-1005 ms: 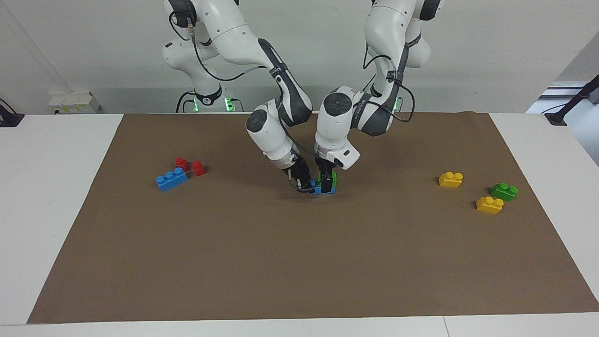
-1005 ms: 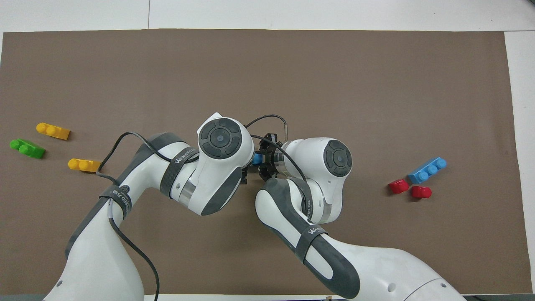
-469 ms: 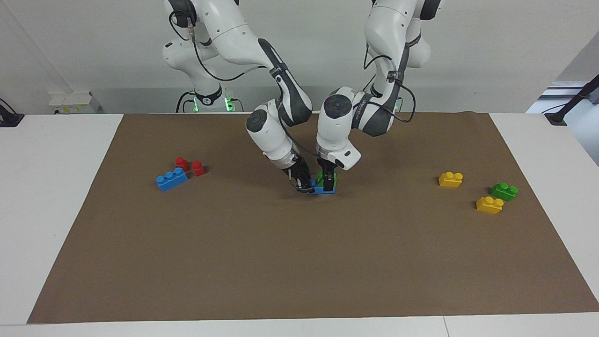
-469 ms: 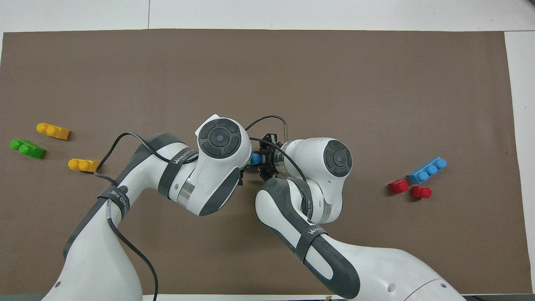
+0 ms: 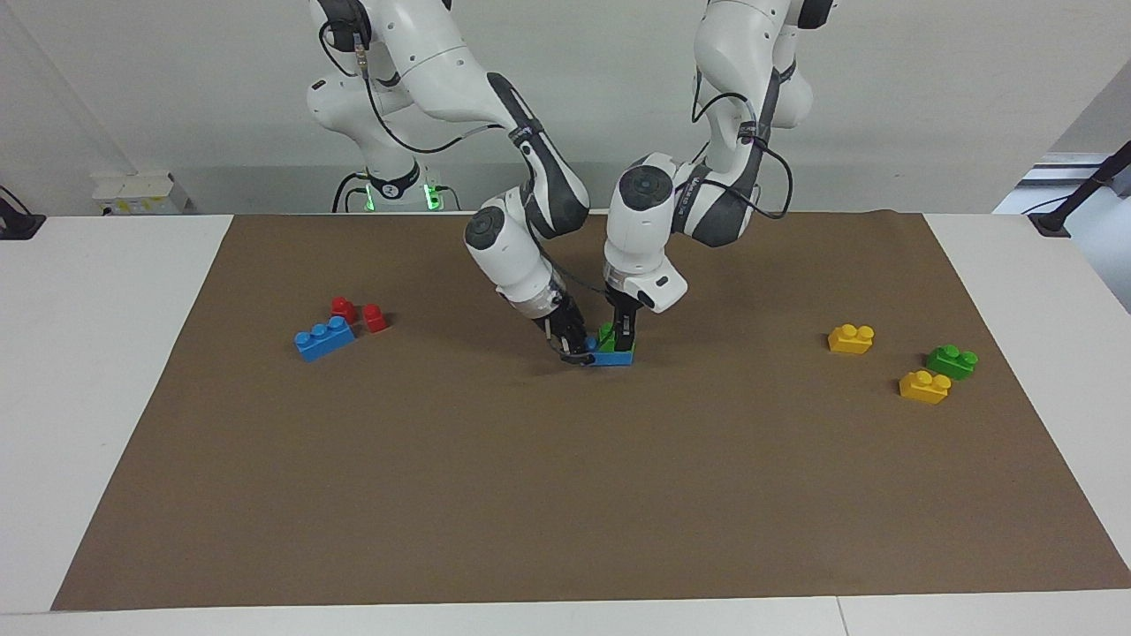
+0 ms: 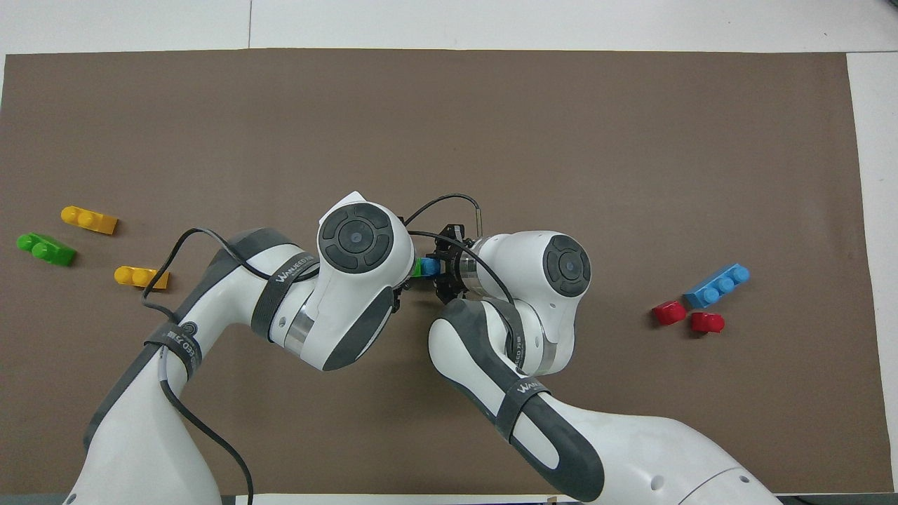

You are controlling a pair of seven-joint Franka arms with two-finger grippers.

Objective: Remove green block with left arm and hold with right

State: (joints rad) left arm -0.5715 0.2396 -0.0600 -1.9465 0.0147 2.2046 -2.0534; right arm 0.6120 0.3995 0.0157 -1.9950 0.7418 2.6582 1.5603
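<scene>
The green block sits on a blue block mid-counter. The left gripper has its jaws around the green block; whether they grip it, I cannot tell. The right gripper has its jaws shut on the blue block's end.

both arms crowding centre, mat ends open

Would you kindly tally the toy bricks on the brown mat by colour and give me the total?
Blue bricks: 2
Green bricks: 2
Yellow bricks: 2
Red bricks: 2
Total: 8
</scene>
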